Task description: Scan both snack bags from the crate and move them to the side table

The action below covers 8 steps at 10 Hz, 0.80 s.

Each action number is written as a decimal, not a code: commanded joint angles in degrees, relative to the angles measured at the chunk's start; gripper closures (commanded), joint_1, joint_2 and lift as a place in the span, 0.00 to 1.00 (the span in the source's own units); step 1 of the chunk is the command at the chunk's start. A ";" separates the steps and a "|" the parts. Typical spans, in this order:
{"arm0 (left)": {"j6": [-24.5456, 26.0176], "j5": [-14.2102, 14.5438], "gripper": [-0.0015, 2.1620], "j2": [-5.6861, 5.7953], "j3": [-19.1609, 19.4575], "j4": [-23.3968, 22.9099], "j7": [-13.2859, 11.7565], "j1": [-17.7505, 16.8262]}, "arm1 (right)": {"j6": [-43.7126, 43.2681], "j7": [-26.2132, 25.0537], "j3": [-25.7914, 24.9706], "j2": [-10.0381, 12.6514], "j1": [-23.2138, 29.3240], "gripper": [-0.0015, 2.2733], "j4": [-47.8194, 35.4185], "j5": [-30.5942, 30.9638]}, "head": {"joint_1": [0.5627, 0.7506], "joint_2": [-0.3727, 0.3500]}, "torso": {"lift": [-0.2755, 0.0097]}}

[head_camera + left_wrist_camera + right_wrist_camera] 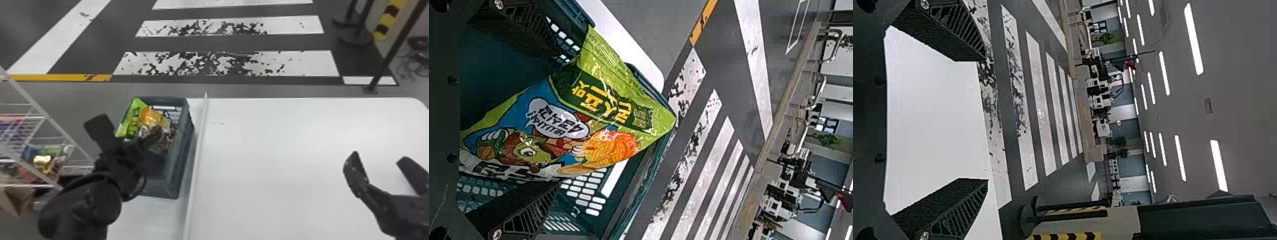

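1. Left gripper is nearer: jaws open, snack bag between them.
2. Bag leans in crate, long axis slanting across the jaws; closing probably needs centring first.
3. Right gripper: jaws open, over table, well apart from bag.

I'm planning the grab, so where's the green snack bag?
The green snack bag is on the head view's left side, inside the crate, near the left claw, left of the white ridge.
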 commanded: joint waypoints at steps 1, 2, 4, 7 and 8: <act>-0.10 0.30 0.03 0.09 0.02 0.28 0.23 -0.16 | 0.00 0.01 0.15 0.05 0.00 0.02 0.00 0.00 | 0.70 0.70 | 0.86; -0.10 0.39 0.03 0.09 -0.07 0.46 0.32 -0.33 | 0.00 0.10 0.33 0.05 0.00 0.02 0.00 0.00 | 0.70 0.70 | 0.86; -0.10 0.48 0.04 0.09 0.02 2.04 0.94 -0.86 | 0.00 0.19 0.42 0.05 0.00 0.02 0.00 -0.09 | 0.70 0.71 | 0.86; -0.27 0.30 0.03 0.00 -0.07 4.59 1.73 -2.97 | 0.00 0.45 0.33 0.05 0.27 0.03 0.00 -0.53 | 0.70 0.72 | 0.86; -0.10 0.30 0.03 0.00 -0.15 5.47 1.73 -3.85 | -0.18 0.63 0.15 0.05 0.35 0.03 -0.09 -0.79 | 0.70 0.72 | 0.86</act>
